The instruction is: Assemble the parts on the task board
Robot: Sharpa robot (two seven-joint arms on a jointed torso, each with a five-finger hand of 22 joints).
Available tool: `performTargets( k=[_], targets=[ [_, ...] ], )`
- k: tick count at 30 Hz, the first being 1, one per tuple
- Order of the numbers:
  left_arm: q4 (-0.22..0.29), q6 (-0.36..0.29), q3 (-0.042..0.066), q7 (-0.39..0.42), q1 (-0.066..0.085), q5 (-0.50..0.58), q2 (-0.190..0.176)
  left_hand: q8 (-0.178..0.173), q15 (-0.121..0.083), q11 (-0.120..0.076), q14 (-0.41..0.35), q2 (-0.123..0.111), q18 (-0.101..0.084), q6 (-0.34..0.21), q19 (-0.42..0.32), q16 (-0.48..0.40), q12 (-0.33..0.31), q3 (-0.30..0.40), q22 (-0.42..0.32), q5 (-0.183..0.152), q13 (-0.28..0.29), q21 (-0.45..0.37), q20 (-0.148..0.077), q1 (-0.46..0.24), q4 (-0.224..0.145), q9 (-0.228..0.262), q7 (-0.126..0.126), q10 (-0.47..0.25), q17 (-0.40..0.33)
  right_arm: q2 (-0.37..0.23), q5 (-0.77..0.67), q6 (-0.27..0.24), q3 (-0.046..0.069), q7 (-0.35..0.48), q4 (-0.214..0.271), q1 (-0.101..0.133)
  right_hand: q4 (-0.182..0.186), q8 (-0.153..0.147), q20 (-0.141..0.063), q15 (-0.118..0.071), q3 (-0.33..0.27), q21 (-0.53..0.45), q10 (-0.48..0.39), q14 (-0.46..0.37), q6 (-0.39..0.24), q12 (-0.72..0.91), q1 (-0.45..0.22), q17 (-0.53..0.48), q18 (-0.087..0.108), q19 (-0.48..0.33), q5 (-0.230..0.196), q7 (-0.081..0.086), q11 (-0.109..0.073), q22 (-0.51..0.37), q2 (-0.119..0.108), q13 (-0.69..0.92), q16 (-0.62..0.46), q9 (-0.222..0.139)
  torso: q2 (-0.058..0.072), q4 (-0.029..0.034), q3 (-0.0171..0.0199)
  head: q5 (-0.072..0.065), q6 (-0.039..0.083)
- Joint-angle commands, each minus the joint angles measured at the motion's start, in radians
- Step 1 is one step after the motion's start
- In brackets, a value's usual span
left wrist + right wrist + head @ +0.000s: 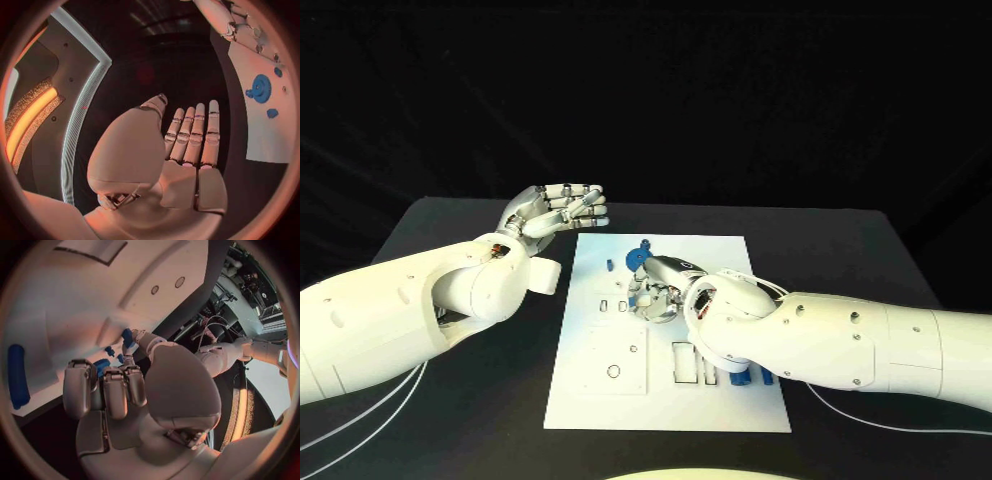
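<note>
The flat white rectangular task board [596, 385] is lying in the middle of the black table [459, 225], its long axis running away from the robot. The right silver many-fingered hand [661, 290] is working over the board's centre with its fingers curled down around small blue pieces; whether it is actually pinching one, I cannot tell. The left silver hand [557, 210] is hovering off the board's far left corner, fingers straight and together, holding nothing. A round blue toothed gear [640, 256] is lying flat near the board's far edge, just beyond the right hand. Elongated blue pegs [738, 377] are lying flat near the board's near right part, beside the right forearm. In my judgement the right hand is seating a small part, so it is best lowering squarely over its recess, pressing lightly and not brushing the gear.
</note>
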Motion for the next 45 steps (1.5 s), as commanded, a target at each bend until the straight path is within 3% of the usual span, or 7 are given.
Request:
performTargets(
  k=[1, 27, 45],
  targets=[
    [0.002, 0.018, 0.001, 0.006, 0.001, 0.001, 0.001, -0.002, 0.001, 0.006, -0.007, -0.005, 0.014, -0.003, 0.004, -0.005, -0.003, 0.007, -0.001, -0.005, 0.0, -0.003, 0.0, -0.004, 0.0, -0.002, 0.031, -0.001, 0.002, 0.002, -0.017, 0.016, -0.001, -0.001, -0.001, -0.004, 0.0, 0.057, -0.003, -0.003, -0.001, -0.005, 0.002, 0.097, -0.003, -0.004, -0.006, 0.227, -0.003, -0.003, 0.004, -0.004, -0.005, 0.068, 0.0, 0.123, 0.003, 0.056, 0.001, 0.0001, -0.0004, 0.001, 0.0],
    [-0.002, 0.019, 0.0, 0.005, 0.001, 0.001, 0.002, -0.002, 0.001, 0.006, -0.007, -0.005, 0.014, -0.003, 0.004, -0.005, -0.003, 0.007, -0.001, -0.005, 0.0, -0.003, 0.0, -0.004, 0.0, -0.002, 0.031, -0.001, 0.002, 0.01, -0.016, 0.021, -0.003, -0.002, -0.015, -0.012, 0.014, 0.058, 0.0, 0.001, -0.006, -0.012, -0.005, 0.096, -0.022, -0.012, -0.038, 0.224, -0.002, -0.005, 0.004, 0.002, 0.0, 0.063, -0.022, 0.115, 0.002, 0.053, 0.001, -0.0005, -0.0002, 0.003, -0.002],
    [-0.004, 0.02, 0.0, 0.002, 0.0, 0.001, 0.003, -0.002, 0.001, 0.006, -0.007, -0.007, 0.014, -0.004, 0.005, -0.007, -0.003, 0.008, -0.002, -0.005, 0.0, -0.003, 0.0, -0.004, 0.0, -0.002, 0.031, -0.001, 0.004, 0.013, -0.017, 0.014, -0.004, -0.003, -0.021, -0.012, 0.026, 0.036, 0.014, 0.018, -0.004, -0.035, -0.042, 0.094, -0.083, -0.047, -0.057, 0.213, 0.002, -0.017, 0.005, 0.028, 0.021, 0.047, -0.047, 0.075, -0.001, 0.034, 0.001, 0.0002, 0.0, 0.001, -0.001]
  ],
)
